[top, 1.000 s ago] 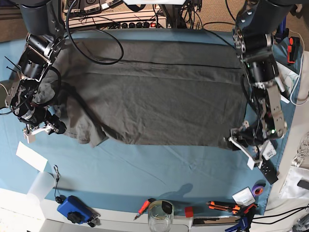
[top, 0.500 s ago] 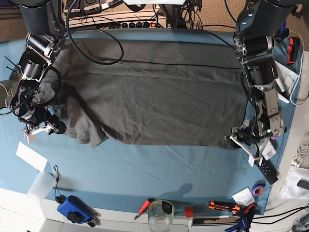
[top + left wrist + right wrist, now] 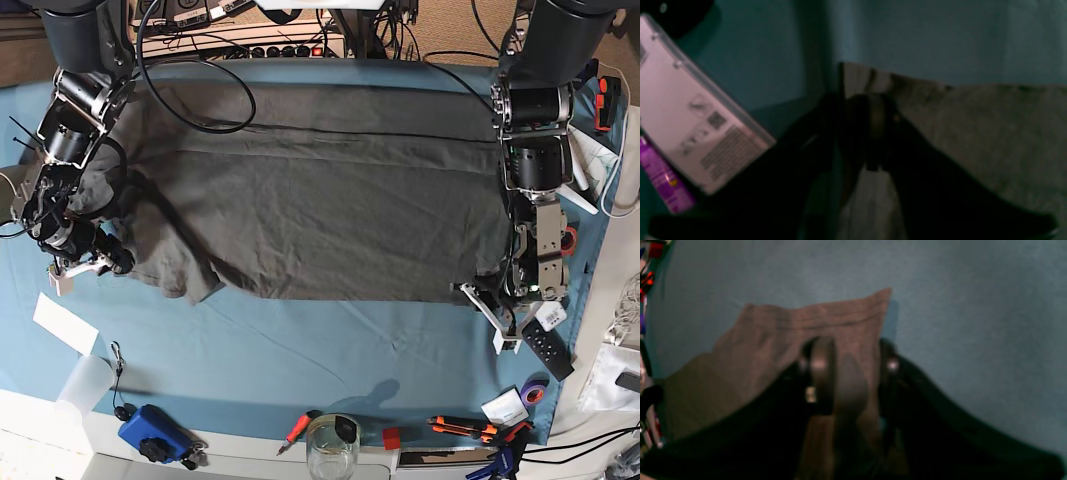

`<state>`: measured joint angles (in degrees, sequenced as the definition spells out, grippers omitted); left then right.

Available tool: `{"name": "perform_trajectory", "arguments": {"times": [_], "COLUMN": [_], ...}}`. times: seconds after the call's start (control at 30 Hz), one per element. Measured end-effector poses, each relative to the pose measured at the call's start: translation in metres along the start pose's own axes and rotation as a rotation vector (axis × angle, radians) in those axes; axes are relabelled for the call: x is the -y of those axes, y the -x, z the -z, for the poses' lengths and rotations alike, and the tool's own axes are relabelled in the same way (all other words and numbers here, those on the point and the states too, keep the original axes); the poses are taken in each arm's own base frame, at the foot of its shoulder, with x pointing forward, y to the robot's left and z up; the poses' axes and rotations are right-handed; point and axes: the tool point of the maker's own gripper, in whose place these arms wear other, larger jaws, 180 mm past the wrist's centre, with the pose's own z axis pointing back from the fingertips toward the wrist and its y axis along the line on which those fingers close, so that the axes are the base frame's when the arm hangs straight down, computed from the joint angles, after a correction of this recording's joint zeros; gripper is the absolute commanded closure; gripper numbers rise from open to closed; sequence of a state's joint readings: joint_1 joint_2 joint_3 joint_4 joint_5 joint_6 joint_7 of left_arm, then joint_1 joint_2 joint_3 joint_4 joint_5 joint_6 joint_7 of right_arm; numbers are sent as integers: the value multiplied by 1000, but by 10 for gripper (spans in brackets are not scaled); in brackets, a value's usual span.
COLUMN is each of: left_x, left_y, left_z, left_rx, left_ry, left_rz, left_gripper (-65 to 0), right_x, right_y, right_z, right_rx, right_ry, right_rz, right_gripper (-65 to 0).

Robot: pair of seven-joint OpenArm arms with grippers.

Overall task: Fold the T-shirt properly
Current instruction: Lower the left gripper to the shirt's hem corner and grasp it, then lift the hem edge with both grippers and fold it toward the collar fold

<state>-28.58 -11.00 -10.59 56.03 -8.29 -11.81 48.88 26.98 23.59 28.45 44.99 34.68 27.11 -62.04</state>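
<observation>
The dark charcoal T-shirt point(image 3: 320, 210) lies spread wide on the teal table cloth point(image 3: 330, 350). My left gripper point(image 3: 487, 305) is at the shirt's near right corner. In the left wrist view the gripper point(image 3: 867, 113) has its dark jaws drawn together over that hem corner point(image 3: 860, 75), which pokes out past the tips. My right gripper point(image 3: 85, 265) is at the bunched sleeve on the shirt's left side. In the right wrist view the gripper point(image 3: 853, 370) has a fold of the sleeve point(image 3: 840, 320) between its closing jaws.
A pale plastic box point(image 3: 700, 123) and a purple item point(image 3: 663, 180) lie close to my left gripper. A black remote point(image 3: 548, 350), purple tape point(image 3: 535, 392), orange tools point(image 3: 465, 428), a glass jar point(image 3: 332, 450), a blue device point(image 3: 155, 432) and white paper point(image 3: 65, 325) line the near edge.
My left arm has straightened and its gripper has slid a little left and down onto the shirt's near right corner. My right arm has stayed put on the sleeve.
</observation>
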Motion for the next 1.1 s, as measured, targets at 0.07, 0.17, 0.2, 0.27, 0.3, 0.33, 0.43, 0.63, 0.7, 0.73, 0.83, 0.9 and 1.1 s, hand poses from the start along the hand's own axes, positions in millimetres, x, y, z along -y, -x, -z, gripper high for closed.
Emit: {"name": "perform_trajectory", "arguments": {"times": [0.07, 0.17, 0.2, 0.27, 0.3, 0.33, 0.43, 0.63, 0.7, 0.73, 0.83, 0.9, 1.1], "left_x": [-1, -1, -1, -1, -1, -1, 1, 4, 9, 13, 18, 17, 25], "left_y": [-1, -1, -1, -2, -3, -4, -5, -6, -5, -5, -10, -19, -38], "left_z": [-1, -1, -1, -2, -2, -2, -5, -13, -16, -17, -22, -28, -47], "left_rx": [-2, -8, -10, -9, -11, -16, -49, -90, -110, -109, -98, -73, -26], "left_ry": [-6, -2, -2, -2, -1, -1, -2, -3, 15, 23, 29, 21, 46], "left_rz": [3, 0, 0, 0, 0, 0, 6, 22, 29, 32, 44, 52, 60], "left_gripper": [-28, 0, 0, 0, 0, 0, 0, 0, 0, 0, 0, 0, 0], "right_x": [1, 0, 0, 0, 0, -1, -6, -17, -20, -22, -29, -33, -50], "right_y": [1, 0, -1, -3, -3, -5, -13, -28, -33, -37, -53, -62, -83], "right_z": [0, 1, 1, 1, 1, 0, 0, -3, -5, -7, -17, -23, -42], "right_rx": [-3, 0, 8, 7, 7, 9, 24, 54, 68, 83, 130, 158, 221], "right_ry": [5, 4, 3, 8, 10, 8, -3, -29, -33, -33, -30, -25, -34], "right_rz": [-1, -1, -1, -5, -6, -7, -15, -56, -80, -90, -128, -155, -261], "right_gripper": [-68, -59, -49, -5, 0, 0, 0, 0, 0, 0, 0, 0, 0]}}
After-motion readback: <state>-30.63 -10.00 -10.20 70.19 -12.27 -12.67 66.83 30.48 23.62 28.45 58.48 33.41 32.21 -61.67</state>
